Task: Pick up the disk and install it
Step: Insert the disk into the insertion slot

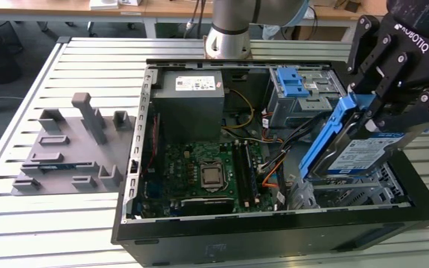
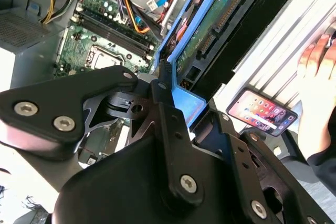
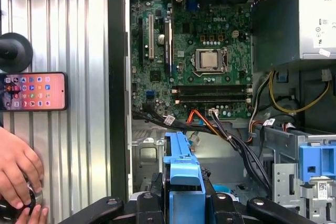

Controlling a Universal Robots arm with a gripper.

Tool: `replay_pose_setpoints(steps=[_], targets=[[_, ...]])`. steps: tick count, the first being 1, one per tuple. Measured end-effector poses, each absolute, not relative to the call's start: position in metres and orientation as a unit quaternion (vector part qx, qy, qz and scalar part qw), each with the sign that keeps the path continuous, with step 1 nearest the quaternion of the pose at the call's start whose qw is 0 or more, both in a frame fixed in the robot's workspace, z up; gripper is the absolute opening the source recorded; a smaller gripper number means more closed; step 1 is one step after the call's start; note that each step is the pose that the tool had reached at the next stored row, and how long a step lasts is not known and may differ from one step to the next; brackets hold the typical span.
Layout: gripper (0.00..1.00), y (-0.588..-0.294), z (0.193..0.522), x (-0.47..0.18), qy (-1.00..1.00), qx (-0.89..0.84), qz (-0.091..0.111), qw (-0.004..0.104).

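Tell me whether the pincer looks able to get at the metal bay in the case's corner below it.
Likely yes. The pincer, shut on the disk, hangs just above the metal bay; the case is open on top, and the cables seem to run beside the bay, not over it.

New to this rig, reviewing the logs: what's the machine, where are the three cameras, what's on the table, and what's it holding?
It is one robot arm with a black gripper. The exterior view looks on from off the arm; both wrist views ride on it. On the slatted metal table stand an open computer case and a grey fixture. A phone lies beside the case, with a person's hand near it. The gripper is shut on the disk, held tilted over the case.
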State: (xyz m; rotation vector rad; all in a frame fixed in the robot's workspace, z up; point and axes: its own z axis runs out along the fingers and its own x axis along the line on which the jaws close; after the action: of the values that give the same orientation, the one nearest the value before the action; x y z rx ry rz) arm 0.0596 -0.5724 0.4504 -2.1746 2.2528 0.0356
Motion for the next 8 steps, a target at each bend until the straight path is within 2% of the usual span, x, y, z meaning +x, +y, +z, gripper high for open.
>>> replay_pose_setpoints(steps=[8], targets=[[0.36, -0.5724, 0.4497, 0.0671, 0.719, -0.694, 0.011, 0.005]])
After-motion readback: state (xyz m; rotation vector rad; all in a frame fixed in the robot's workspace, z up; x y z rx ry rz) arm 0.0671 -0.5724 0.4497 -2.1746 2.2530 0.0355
